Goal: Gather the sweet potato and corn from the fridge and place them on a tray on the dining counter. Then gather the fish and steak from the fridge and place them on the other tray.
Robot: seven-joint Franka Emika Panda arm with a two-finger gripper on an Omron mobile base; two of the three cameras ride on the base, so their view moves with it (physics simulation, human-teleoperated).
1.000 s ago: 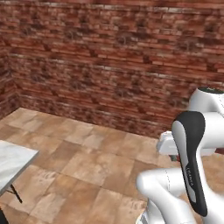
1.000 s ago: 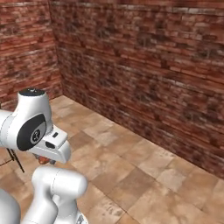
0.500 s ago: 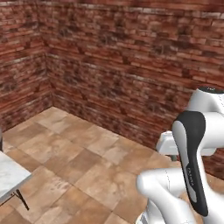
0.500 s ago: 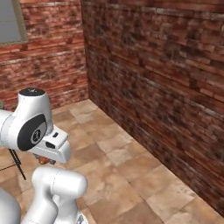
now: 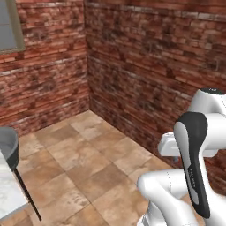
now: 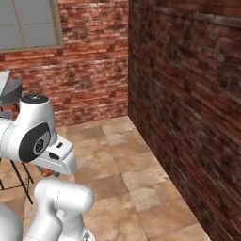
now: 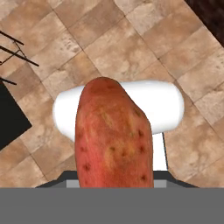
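The sweet potato point(image 7: 114, 140), a reddish-orange speckled lump, stands up large in the middle of the hand view. My gripper point(image 7: 114, 180) is shut on it and its fingertips are hidden behind it. In the right base view a bit of the sweet potato point(image 6: 45, 172) peeks out under the hand, which hangs low over the tiled floor. A corner of the white marble dining counter point(image 5: 8, 194) shows at the lower left of the left base view.
Brick walls meet in a corner point(image 5: 87, 66) ahead, with a window point(image 6: 30, 23) on the left wall. A grey stool point(image 5: 9, 148) on thin dark legs stands by the counter; it is also at the left edge as the stool point(image 6: 10, 92). The tiled floor point(image 5: 88, 163) lies open ahead.
The whole picture has slid right in both base views, so the camera has turned: the window and stool came into view. The arm keeps its pose with the sweet potato held.
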